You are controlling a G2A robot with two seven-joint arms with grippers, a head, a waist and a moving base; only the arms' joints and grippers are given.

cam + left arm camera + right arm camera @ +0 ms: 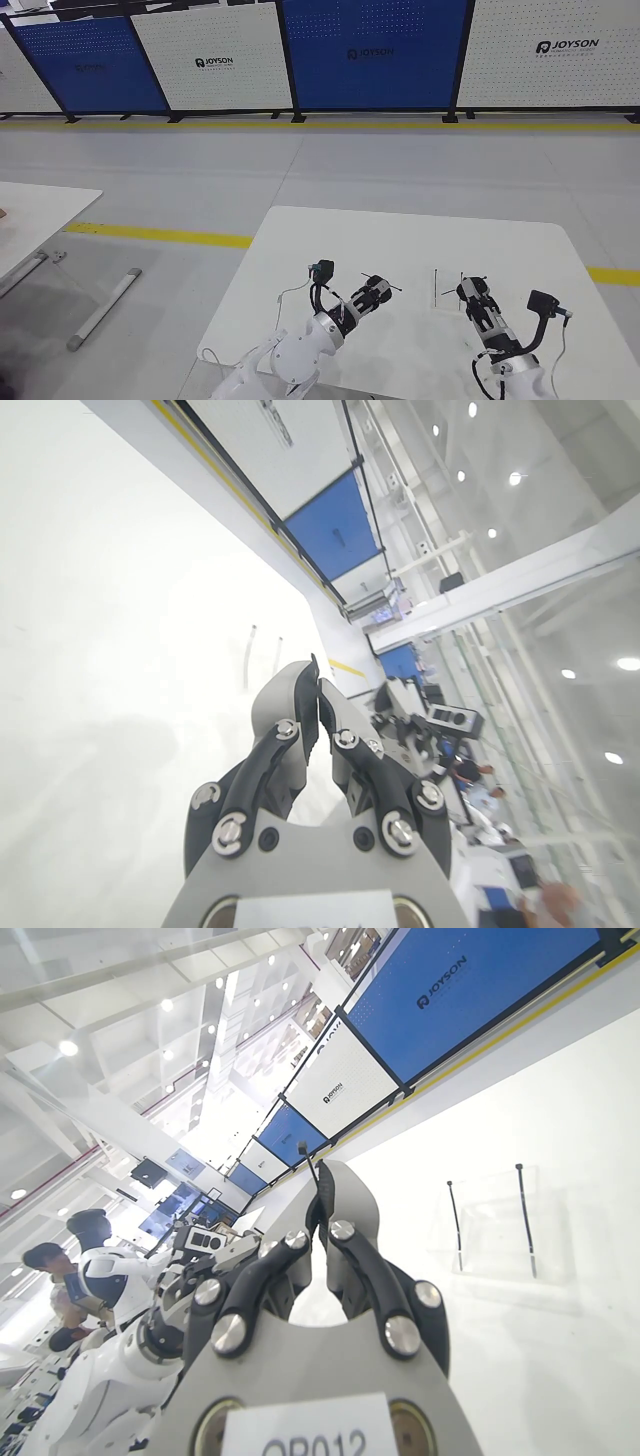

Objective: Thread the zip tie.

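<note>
My right gripper [320, 1180] is shut on a black zip tie [309, 1162], whose square head sticks out past the fingertips. In the top view this gripper [466, 291] is at the table's front right. Two more black zip ties [456, 1218] [525, 1220] stand side by side in a clear holder [500, 1248] a short way beyond it. My left gripper [318, 682] is shut on another black zip tie. It hangs over the table's front middle [378, 290], and the two standing ties [247, 660] show faintly ahead of it.
The white table [400, 235] has open surface behind and to both sides of the grippers. Its far edge faces a floor with a yellow line and blue and white partition panels [370, 55]. Another white table [40, 205] stands at the left.
</note>
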